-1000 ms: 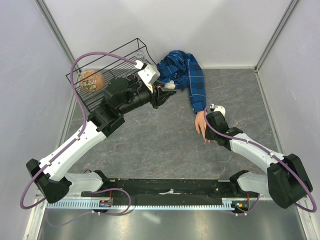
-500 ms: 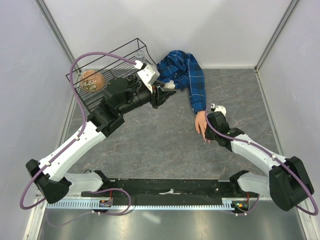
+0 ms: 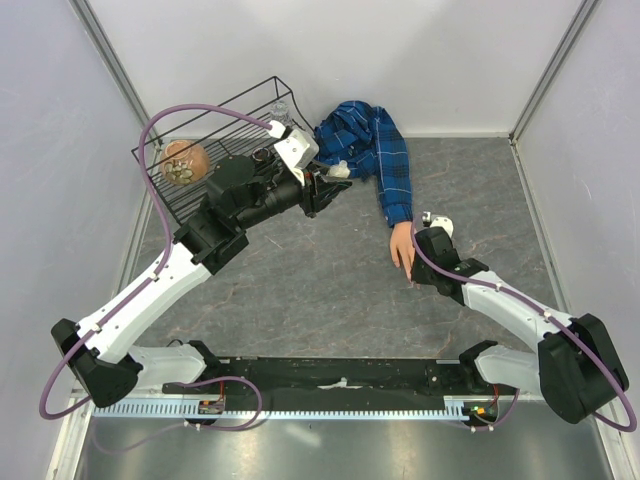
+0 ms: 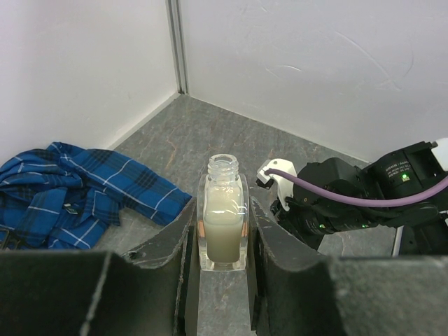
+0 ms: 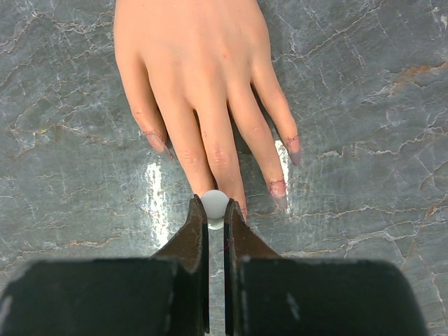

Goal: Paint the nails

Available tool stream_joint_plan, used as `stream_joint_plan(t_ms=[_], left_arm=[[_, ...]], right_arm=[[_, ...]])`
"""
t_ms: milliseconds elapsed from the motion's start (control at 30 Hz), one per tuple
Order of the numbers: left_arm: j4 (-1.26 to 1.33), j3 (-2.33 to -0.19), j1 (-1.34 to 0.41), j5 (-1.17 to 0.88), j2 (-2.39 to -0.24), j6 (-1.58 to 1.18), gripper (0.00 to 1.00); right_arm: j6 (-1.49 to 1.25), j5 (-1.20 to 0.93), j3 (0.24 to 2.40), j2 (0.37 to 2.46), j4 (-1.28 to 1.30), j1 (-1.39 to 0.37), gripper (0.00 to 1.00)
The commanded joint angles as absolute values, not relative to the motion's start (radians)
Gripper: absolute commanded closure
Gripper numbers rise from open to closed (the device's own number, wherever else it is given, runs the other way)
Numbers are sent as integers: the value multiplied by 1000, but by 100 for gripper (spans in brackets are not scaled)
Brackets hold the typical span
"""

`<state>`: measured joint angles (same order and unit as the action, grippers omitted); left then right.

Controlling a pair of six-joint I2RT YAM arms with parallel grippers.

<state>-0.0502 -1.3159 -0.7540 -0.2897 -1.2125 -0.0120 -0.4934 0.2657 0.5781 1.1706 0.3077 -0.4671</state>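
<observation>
Beyond right jaws pinching a white cap [image 5: 215, 204] lie the nails [image 5: 278, 188]; left jaws clamp a bottle [image 4: 222, 217].

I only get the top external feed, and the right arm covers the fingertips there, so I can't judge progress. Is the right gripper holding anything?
Observer: Yes. The right gripper is shut on a white cap, right at the tips of the mannequin hand's middle fingers.
Operator: Do the nails look coloured?
Observer: The visible nails look dull pinkish-purple. The one behind the cap is hidden.
Operator: And the left side?
Observer: The left gripper holds the bottle upright and uncapped, with milky liquid inside.
</observation>
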Motion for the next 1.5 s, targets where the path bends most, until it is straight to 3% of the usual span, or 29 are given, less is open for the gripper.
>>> stream_joint_plan(t_ms=[0,433,833,1100,1267,1467], left_arm=[[-5,-1330,-750,-293,-1177,-46,98],[-5,-1309,-747,-284,-1137,-46,98],[161,-1120,-709,-532,-985,-185,98],[189,-1045,-709,-670,-931,-259,98],[190,-1034,-709,-675,-919,-293,98],[175,-1034,-709,-667,-904,-328,98]], right_arm=[[-499,265,609,1154,302,-465,100],[-374,210,923,1075,495,-465,100],[-290,-254,1351,1129,545,-463,100],[-330,-360,1592,1155,626,-465,100],[-339,-292,1612,1163,730,-465,100],[-413,-10,1361,1071,761,-465,100]])
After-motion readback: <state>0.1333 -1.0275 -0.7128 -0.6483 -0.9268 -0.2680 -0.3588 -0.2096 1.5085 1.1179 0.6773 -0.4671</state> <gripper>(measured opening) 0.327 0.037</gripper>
